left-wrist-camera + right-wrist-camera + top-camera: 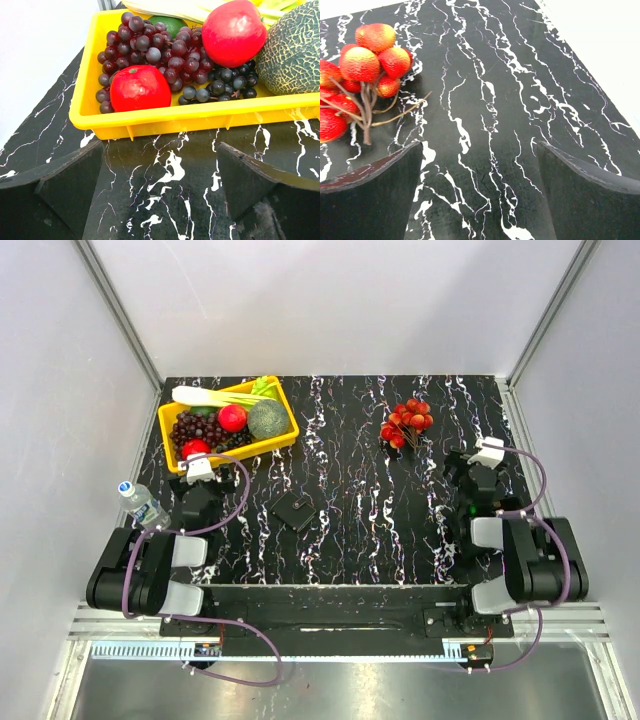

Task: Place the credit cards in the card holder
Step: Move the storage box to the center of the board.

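While poised over the black white-veined bench (pixel 350 440) | left gripper (pixel 160 175) stood spread apart, facing yellow plastic fruit tray (pixel 200 117) | right gripper (pixel 480 170) stood spread apart, red berry bunch (pixel 360 70) ahead-left | small flat black square card holder (pixel 296 510) lay between both, nearer left gripper

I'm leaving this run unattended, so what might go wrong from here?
The card holder is black on the black marble table and appears in neither wrist view, so locating it may fail. The left gripper, open and empty, faces the yellow tray closely; moving forward might hit it. The bottle stands beside the left arm and might get knocked over.
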{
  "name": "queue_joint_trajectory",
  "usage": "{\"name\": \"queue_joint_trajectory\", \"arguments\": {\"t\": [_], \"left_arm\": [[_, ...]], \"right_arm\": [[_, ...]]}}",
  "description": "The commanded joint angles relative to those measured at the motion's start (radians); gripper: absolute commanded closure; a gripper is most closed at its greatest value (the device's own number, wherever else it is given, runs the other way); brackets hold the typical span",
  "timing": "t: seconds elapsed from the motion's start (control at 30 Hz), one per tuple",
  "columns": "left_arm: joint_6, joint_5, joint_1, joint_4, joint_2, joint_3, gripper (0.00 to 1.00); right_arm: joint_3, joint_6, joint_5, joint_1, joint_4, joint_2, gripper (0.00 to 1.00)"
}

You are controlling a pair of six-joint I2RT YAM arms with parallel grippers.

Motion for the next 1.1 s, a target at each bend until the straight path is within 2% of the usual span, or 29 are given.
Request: {"name": "queue_joint_trajectory", "arguments": {"t": [0.0, 0.1, 0.2, 0.27, 0.37, 0.4, 0.47, 0.5, 0.57, 0.67, 0.77, 0.83, 0.9, 0.97, 1.07], "left_arm": [[-0.004, 0.019, 0.006, 0.052, -0.001, 0.026, 0.01], [-0.004, 0.019, 0.006, 0.052, -0.001, 0.025, 0.01], [-0.035, 0.018, 0.017, 0.029, -0.004, 0.034, 0.01], [-0.046, -0.022, 0.014, 0.018, -0.023, 0.027, 0.01], [-0.024, 0.004, 0.011, 0.015, -0.040, 0.028, 0.01], [-0.027, 0.004, 0.011, 0.015, -0.043, 0.026, 0.01], [-0.020, -0.010, 0.009, 0.055, -0.064, 0.002, 0.01], [-0.030, -0.080, -0.003, 0.024, -0.111, -0.006, 0.01], [-0.072, -0.169, -0.006, -0.138, -0.214, 0.051, 0.01], [-0.124, -0.176, -0.006, -0.513, -0.285, 0.231, 0.01], [-0.354, -0.166, -0.006, -1.002, -0.248, 0.480, 0.01], [-0.415, -0.125, -0.006, -1.193, -0.196, 0.597, 0.01], [-0.397, -0.023, -0.006, -1.218, -0.185, 0.637, 0.01], [-0.374, 0.097, -0.009, -1.159, -0.227, 0.608, 0.01], [-0.403, 0.188, -0.009, -1.085, -0.300, 0.547, 0.01]], "right_arm": [[0.096, 0.004, -0.025, 0.017, -0.270, -0.209, 0.01], [0.240, 0.176, 0.047, 0.017, -0.598, -0.297, 0.01], [0.385, 0.266, -0.014, 0.017, -0.855, -0.312, 0.01], [0.480, 0.387, -0.054, 0.014, -1.034, -0.317, 0.01], [0.509, 0.411, -0.182, 0.016, -1.093, -0.326, 0.01], [0.505, 0.432, -0.181, 0.014, -1.107, -0.337, 0.01], [0.486, 0.526, -0.093, 0.013, -1.133, -0.361, 0.01], [0.497, 0.582, -0.045, 0.013, -1.183, -0.365, 0.02], [0.561, 0.586, 0.007, 0.011, -1.320, -0.357, 0.01], [0.626, 0.628, 0.131, 0.009, -1.484, -0.345, 0.01], [0.664, 0.714, 0.208, 0.009, -1.628, -0.348, 0.02], [0.661, 0.756, 0.234, 0.011, -1.685, -0.364, 0.04], [0.654, 0.802, 0.286, 0.009, -1.746, -0.389, 0.05], [0.628, 0.839, 0.322, 0.009, -1.774, -0.397, 0.06], [0.597, 0.856, 0.319, -0.003, -1.774, -0.383, 0.08]]}}
